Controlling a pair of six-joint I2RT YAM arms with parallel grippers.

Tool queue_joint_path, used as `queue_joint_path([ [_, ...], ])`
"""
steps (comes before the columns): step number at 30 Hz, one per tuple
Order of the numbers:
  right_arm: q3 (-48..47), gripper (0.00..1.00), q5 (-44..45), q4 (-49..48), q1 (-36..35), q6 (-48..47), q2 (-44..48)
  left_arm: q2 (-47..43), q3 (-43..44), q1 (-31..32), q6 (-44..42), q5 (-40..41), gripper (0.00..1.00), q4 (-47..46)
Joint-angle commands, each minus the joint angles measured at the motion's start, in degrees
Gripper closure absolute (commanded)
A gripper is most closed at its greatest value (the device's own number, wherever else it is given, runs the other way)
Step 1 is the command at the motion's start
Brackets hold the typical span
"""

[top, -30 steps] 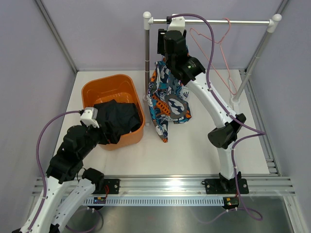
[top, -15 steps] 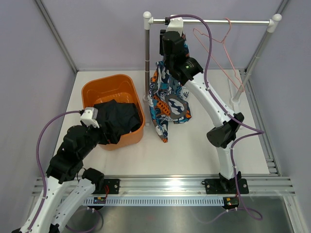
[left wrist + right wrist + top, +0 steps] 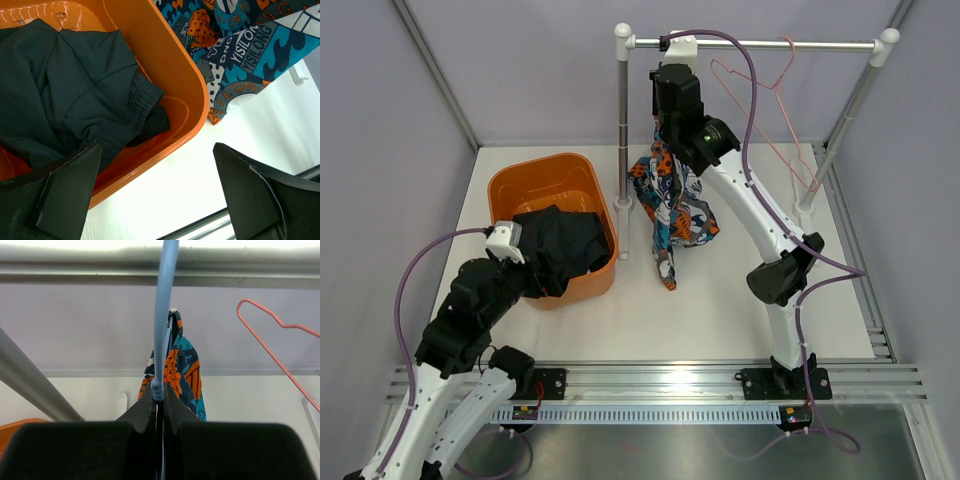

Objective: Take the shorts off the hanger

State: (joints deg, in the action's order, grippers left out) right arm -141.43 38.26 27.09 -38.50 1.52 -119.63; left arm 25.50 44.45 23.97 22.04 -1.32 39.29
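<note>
hanging on a blue hanger (image 3: pixel 164 315), the shorts (image 3: pixel 672 205) are printed in orange, teal and navy and fall in a bunched drape under the metal rail (image 3: pixel 760 45) of the rack, just right of its left post. the right fingers (image 3: pixel 145 412) are pressed together on the thin blue wire of that hanger, pinching it at their tips, with the wire running straight up from the pinch to the rail. in the right wrist view the shorts sit just past the fingertips, gathered on the wire on the far side of the pinch and not between the fingers themselves. from above, the cloth hangs directly under the right wrist, and i cannot tell whether its lowest corner touches the white bench (image 3: pixel 720 300). a bare pink hanger (image 3: pixel 772 110) hangs further right on the same rail. the left fingers (image 3: pixel 70 195) are spread wide apart and hold nothing, poised over the near rim of an orange tub (image 3: pixel 535 175) that holds a dark garment (image 3: pixel 560 250). an edge of the shorts shows just beyond the tub's corner.
</note>
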Motion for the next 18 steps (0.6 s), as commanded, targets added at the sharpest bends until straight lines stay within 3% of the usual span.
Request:
queue_joint_path([
  [1, -0.52, 1.0, -0.38, -0.55, 0.27, -0.73, 5.81, -0.45, -0.41, 0.29, -0.16, -0.35, 0.01, -2.64],
  [7, 0.72, 1.0, -2.05, -1.78, 0.27, -1.08, 10.91, -0.45, -0.5, 0.29, -0.16, -0.35, 0.01, -2.73],
  [18, 0.53, 1.0, -4.77, 7.53, 0.27, 0.59, 16.53, -0.01, -0.59, 0.29, -0.33, -0.7, 0.01, -2.81],
])
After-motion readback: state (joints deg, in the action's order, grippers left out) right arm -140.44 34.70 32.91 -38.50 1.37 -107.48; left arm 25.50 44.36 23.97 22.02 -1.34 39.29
